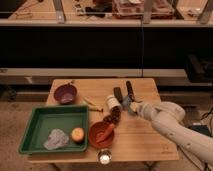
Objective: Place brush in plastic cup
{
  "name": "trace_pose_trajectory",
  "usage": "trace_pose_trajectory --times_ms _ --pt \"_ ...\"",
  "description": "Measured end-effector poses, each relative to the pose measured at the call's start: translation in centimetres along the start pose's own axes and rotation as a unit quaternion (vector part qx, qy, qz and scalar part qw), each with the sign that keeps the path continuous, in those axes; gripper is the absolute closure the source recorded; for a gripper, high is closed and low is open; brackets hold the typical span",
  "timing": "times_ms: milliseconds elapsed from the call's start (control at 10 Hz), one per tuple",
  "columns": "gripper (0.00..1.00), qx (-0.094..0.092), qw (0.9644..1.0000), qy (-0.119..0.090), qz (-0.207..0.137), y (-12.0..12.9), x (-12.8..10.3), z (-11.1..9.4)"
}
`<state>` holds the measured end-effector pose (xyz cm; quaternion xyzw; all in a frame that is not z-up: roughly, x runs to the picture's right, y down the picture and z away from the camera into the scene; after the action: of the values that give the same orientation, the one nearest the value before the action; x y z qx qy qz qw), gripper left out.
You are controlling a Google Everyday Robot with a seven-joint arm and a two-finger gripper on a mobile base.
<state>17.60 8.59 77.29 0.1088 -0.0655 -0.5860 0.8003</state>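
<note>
Near the counter's (145,145) middle, the claw (128,105) is clamped shut around the brush's (130,90) lower end. Its handle points toward twelve o'clock. The plastic cup is at the counter's near edge, so the robot should move over it first, then lower the brush upright.

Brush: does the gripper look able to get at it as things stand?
Probably yes: the gripper, shut, sits right at the near end of the brush, with nothing between them; the white jar stands aside. It seems to hold the brush already.

arm (185,132) cut off bottom-right, claw (128,105) indistinct
</note>
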Motion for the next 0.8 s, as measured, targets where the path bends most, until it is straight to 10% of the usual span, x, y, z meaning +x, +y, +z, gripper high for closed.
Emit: trace_pose_trajectory --times_ms 800 --pt "0.96 -0.028 0.9994 0.007 0.021 3.0 -1.1 0.7"
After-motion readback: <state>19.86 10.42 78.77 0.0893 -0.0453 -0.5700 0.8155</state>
